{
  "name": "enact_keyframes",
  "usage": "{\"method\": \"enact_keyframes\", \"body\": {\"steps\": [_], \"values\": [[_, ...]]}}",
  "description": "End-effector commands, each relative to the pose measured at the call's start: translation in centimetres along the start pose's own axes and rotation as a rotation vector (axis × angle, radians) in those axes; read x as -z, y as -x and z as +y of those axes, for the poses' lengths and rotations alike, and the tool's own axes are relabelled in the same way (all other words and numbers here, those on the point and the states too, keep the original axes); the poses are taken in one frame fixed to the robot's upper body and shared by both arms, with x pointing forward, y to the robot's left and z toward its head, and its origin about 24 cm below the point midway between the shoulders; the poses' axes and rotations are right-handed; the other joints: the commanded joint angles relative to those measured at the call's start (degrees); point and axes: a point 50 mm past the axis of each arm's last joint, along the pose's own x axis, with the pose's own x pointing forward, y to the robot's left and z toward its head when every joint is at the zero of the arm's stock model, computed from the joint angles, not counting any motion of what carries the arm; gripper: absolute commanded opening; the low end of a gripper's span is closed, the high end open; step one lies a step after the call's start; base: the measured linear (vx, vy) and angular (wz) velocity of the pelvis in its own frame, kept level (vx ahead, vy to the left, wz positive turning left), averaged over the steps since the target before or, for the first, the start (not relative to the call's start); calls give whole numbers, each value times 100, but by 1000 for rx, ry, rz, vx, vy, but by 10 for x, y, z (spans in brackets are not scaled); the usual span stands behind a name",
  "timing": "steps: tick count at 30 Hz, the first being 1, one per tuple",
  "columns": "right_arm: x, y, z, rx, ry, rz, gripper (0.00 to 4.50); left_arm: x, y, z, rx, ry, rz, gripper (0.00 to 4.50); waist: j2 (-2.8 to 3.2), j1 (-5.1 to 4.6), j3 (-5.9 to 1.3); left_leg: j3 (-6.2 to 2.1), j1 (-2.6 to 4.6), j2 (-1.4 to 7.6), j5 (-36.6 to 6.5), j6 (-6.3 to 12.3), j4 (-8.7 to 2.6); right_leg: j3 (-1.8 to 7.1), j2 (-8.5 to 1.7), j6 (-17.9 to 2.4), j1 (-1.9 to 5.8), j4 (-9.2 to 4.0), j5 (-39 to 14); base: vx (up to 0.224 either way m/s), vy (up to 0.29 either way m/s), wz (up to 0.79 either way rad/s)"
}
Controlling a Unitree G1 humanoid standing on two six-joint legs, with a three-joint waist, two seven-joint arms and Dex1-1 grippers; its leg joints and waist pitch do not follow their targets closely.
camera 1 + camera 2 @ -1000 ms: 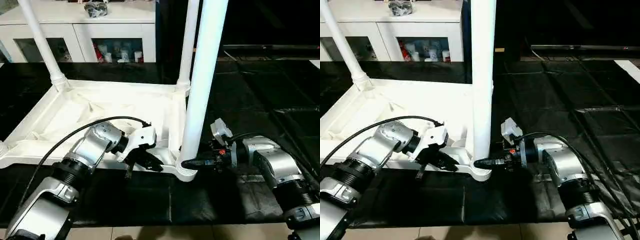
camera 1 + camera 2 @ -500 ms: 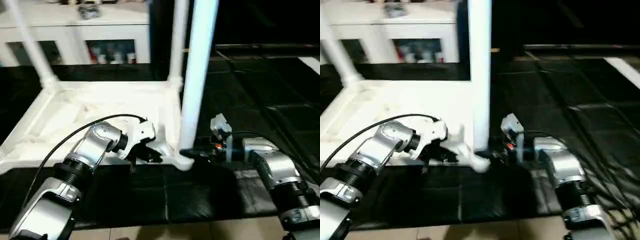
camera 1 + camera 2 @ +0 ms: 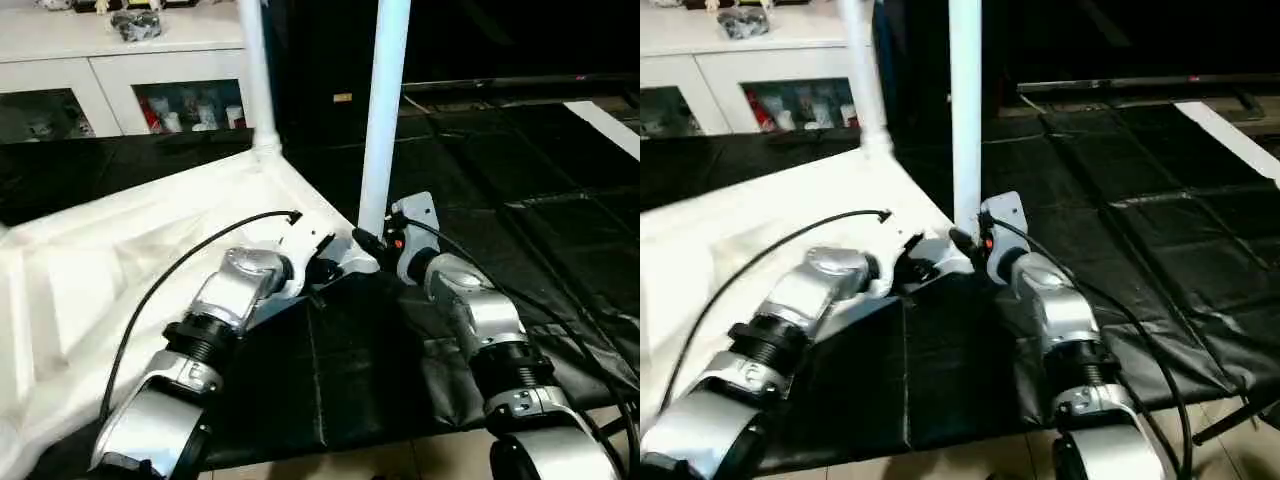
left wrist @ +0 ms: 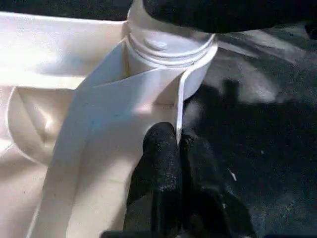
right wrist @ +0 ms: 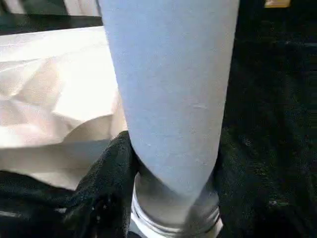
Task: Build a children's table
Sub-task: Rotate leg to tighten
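- Since one second ago the tabletop (image 3: 110, 260) has swung round: its near corner socket (image 4: 171, 54), with the near leg (image 3: 383, 110) standing in it, now lies further from the robot, and both arms have gone with it.
- Lying upside down on the black-covered table, the tabletop is white smooth plastic, with a thin raised rim and folded ribs inside.
- Two legs stand up in the head views: the near one, and a second leg (image 3: 255, 75) in the corner behind it. Both are long, round and white.
- Left pincer (image 4: 177, 144): closed tight on the thin rim of the tabletop, just beside the round socket. The left wrist view shows this pinch; the head views hide it.
- Right pincer (image 3: 365, 240): its black fingers (image 5: 111, 168) sit around the base of the near leg, holding it, just above the ringed collar.
- Behind the tabletop stands a white cabinet (image 3: 110, 60) with glass doors.
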Motion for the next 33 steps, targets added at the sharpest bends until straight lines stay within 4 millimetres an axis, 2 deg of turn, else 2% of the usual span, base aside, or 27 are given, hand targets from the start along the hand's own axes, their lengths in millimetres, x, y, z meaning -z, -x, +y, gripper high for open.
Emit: {"method": "enact_keyframes", "body": {"steps": [1,2,3,4,6,7,12,14,17,19,20,22,26,28,31,33], "values": [[8,-14,37,-136,-23,35,199,-32,-7,-15,65,-46,-105,0,-27,50,-437,-14,-16,66,-799,415,-358,248,-295,-1130,362,-377,-1505,0,0,0],[8,-13,36,-150,-57,30,199,-31,-6,-14,69,-56,-102,0,-20,56,-431,-12,-13,66,-809,438,-363,248,-292,-1150,366,-379,-1458,0,0,0],[8,-11,35,-167,-86,27,251,-29,-4,-13,73,-65,-97,0,-15,59,-433,-13,-14,68,-808,444,-364,249,-294,-1162,368,-374,-1432,0,0,0],[8,-10,35,-179,-100,24,264,-28,-3,-11,77,-73,-94,0,-18,58,-430,-15,-16,70,-825,449,-367,251,-295,-1174,376,-370,-1417,0,0,0],[8,-9,33,-178,-100,25,268,-26,-1,-11,84,-84,-90,0,2,60,-424,-16,-13,68,-872,455,-371,252,-300,-1178,380,-375,-1450,0,0,0],[9,-6,30,-175,-91,27,283,-24,1,-10,95,-96,-83,0,-17,60,-428,-17,-19,71,-863,450,-373,254,-303,-1166,384,-378,-1444,0,0,0],[13,1,20,-157,-78,27,330,-20,4,-8,115,-105,-70,0,-5,84,-426,-12,2,91,-834,422,-378,268,-308,-1243,368,-360,-1338,0,0,0],[12,16,11,-268,-36,-2,352,-13,12,-6,180,-140,-56,0,-27,124,-429,-9,18,93,-862,461,-378,270,-305,-1223,385,-364,-1294,0,0,0],[13,26,8,-342,-1,7,369,-9,16,-6,226,-161,-45,0,-30,139,-435,-6,6,100,-822,554,-373,280,-304,-1307,381,-328,-1087,0,0,0],[13,34,6,-411,28,27,393,-7,19,-5,263,-191,-41,0,-30,166,-414,-3,19,97,-927,516,-381,273,-312,-1256,374,-365,-1355,0,0,0],[12,43,1,-474,67,45,400,-4,23,-5,310,-230,-25,0,-48,200,-410,-2,37,100,-976,493,-383,275,-309,-1186,374,-384,-1525,0,0,0],[11,52,-4,-533,90,65,400,-2,27,-4,360,-252,-16,0,-36,241,-405,13,50,117,-1023,495,-385,290,-309,-1156,345,-388,-1583,0,0,0],[9,65,-13,-610,127,95,400,0,34,-5,446,-290,-9,0,-43,323,-410,12,37,131,-981,471,-385,286,-311,-1118,354,-378,-1648,0,0,0],[7,72,-17,-653,133,104,400,2,38,-6,502,-318,2,0,-41,385,-421,21,62,153,-961,457,-381,300,-319,-1163,323,-359,-1558,0,0,0],[4,82,-19,-740,136,130,400,6,43,-7,570,-362,47,0,-34,420,-423,8,40,151,-908,472,-384,289,-312,-1182,341,-342,-1486,0,0,0],[3,87,-19,-794,125,143,400,10,46,-8,612,-388,73,0,-31,466,-427,18,55,162,-910,485,-376,302,-317,-1203,326,-339,-1447,0,0,0]]}}
